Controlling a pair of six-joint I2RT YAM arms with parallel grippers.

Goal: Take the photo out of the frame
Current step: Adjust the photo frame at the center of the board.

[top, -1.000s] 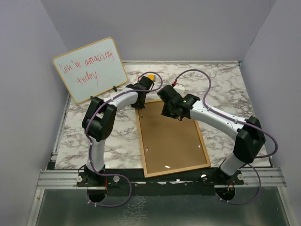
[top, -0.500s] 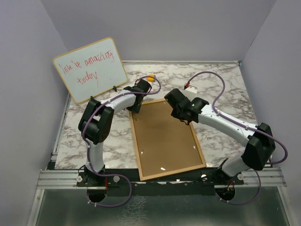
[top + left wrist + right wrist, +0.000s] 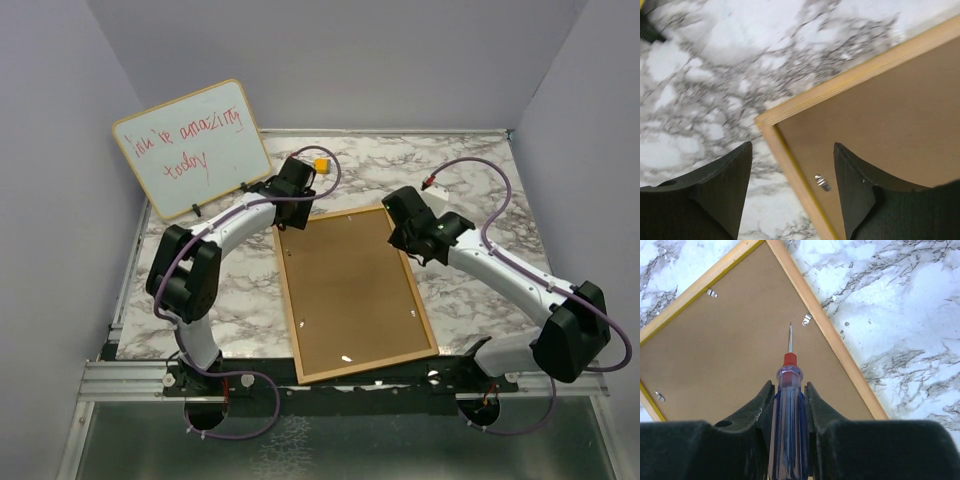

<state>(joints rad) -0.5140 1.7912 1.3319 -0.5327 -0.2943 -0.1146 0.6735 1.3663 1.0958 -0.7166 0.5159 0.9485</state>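
The frame (image 3: 352,292) lies back up on the marble table, brown board showing, thin yellow border, small metal clips (image 3: 807,318). The photo is hidden under the back. My left gripper (image 3: 792,172) is open and empty, hovering over the frame's far left corner (image 3: 765,120), one finger over the table, one over the board, a clip (image 3: 822,182) between them. My right gripper (image 3: 789,390) is shut on a blue-handled screwdriver (image 3: 788,405), its tip (image 3: 790,327) pointing near the clip at the frame's far right corner. In the top view the grippers sit at the left (image 3: 287,205) and the right (image 3: 405,228) far corners.
A wood-edged whiteboard (image 3: 192,148) with red handwriting leans at the back left. A small yellow object (image 3: 321,163) lies behind the left gripper. Grey walls enclose the table; a metal rail (image 3: 340,378) runs along the near edge.
The frame has turned and slid slightly left, its far edge still tilted to the table. My right arm swung right and outward with the screwdriver; my left gripper opened and rose above the far left corner.
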